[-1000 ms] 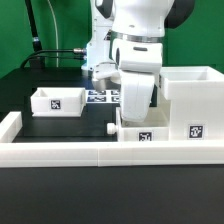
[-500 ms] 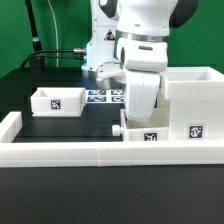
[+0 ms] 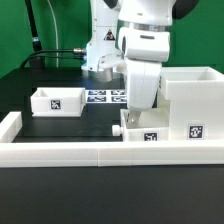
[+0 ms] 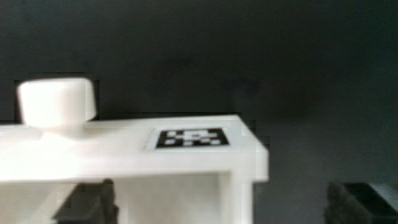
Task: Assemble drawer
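Observation:
A small white tray (image 3: 147,132) with a square tag stands against the white border wall, right beside the large boxy housing (image 3: 190,100). My gripper (image 3: 140,112) hangs just over this tray. In the wrist view the tray (image 4: 160,150) shows its tag and a rounded white knob (image 4: 54,100). My gripper (image 4: 228,205) is open there. One dark finger (image 4: 89,205) lies over the tray's white face. The other finger (image 4: 365,200) is off its edge over the black table. A second small tray (image 3: 57,100) sits apart at the exterior view's left.
The long low white border wall (image 3: 90,152) runs along the front and turns up at the exterior view's left. The marker board (image 3: 105,97) lies flat behind the gripper, near the robot's base. Black cables run at the back left.
My gripper has moved toward the exterior view's right, and the small tray under it has shifted slightly that way, closer to the housing. The left tray has not moved.

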Controlling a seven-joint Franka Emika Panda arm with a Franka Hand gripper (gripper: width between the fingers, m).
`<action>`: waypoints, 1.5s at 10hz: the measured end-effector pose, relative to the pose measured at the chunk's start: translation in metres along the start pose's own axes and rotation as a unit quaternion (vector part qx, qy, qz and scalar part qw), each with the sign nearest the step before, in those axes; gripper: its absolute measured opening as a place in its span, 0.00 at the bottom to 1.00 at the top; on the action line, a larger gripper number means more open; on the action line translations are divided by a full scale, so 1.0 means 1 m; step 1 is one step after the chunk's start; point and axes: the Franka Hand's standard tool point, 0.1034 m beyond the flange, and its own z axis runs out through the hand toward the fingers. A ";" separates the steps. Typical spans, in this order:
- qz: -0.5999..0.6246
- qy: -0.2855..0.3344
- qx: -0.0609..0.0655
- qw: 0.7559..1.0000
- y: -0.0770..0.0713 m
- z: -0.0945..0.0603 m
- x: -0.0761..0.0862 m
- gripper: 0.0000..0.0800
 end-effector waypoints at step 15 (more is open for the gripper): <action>-0.009 0.083 0.028 0.996 -0.004 0.023 -0.072 0.81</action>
